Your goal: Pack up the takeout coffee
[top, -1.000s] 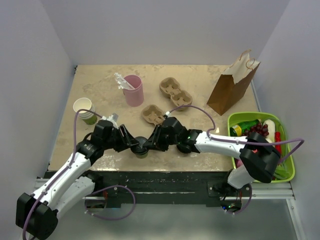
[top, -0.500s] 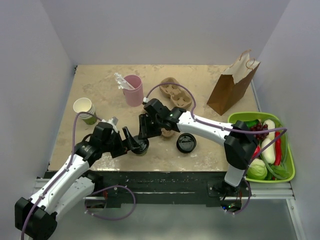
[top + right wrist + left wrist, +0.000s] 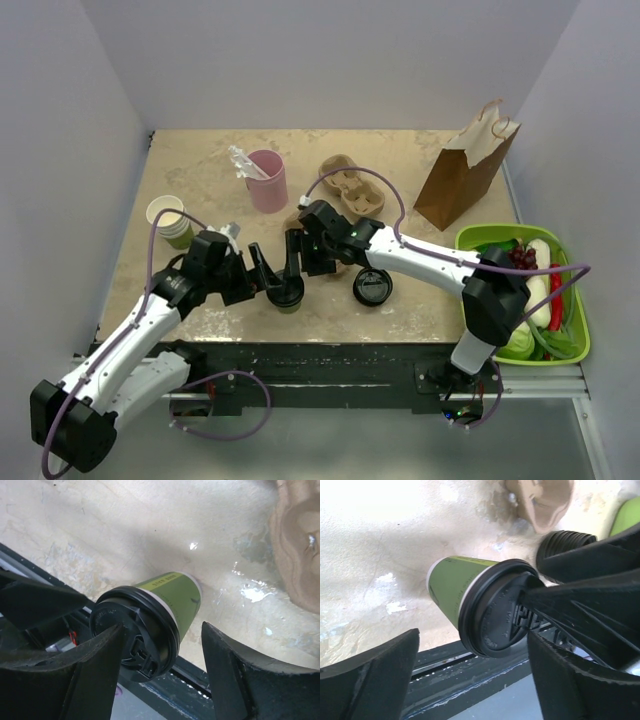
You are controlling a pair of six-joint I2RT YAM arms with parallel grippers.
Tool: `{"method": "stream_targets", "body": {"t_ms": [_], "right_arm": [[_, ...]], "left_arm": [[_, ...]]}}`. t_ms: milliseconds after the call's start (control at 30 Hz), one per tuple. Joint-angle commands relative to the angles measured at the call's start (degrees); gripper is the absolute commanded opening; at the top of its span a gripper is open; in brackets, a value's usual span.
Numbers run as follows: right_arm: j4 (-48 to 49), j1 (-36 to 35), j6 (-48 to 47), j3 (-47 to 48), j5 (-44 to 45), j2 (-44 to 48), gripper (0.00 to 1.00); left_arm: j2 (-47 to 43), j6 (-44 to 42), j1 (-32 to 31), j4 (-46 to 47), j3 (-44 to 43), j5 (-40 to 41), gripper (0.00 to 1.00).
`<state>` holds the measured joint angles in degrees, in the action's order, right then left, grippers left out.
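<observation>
No wording can be read. The takeout coffee (image 3: pixel 172 597), standing between the fingers of the right gripper (image 3: pixel 162 630), carries a pale yellow-green band on its side running from the rim towards the base, with a line of small dark print too fine to make out. On its black lid (image 3: pixel 495 610), which faces the left gripper (image 3: pixel 472 640) and lies between that gripper's fingers, raised moulded lettering shows, blurred and partly covered.
</observation>
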<state>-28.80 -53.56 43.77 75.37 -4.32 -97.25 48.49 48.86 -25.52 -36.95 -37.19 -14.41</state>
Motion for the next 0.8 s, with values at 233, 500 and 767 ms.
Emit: {"method": "stream_targets", "body": {"t_ms": [233, 500, 767], "right_arm": [[4.5, 0.1, -0.4, -1.2, -5.5, -0.2, 0.57], [4.1, 0.2, -1.3, -3.0, -7.9, -0.6, 0.52], [9.5, 0.3, -0.5, -6.8, -10.6, 0.0, 0.38]], "left_arm": [[0.8, 0.2, 0.0, 6.7, 3.0, -3.8, 0.75], [2.1, 0.4, 0.0, 7.8, 4.4, -4.3, 0.65], [3.9, 0.4, 0.0, 10.1, 5.6, -4.4, 0.61]]}}
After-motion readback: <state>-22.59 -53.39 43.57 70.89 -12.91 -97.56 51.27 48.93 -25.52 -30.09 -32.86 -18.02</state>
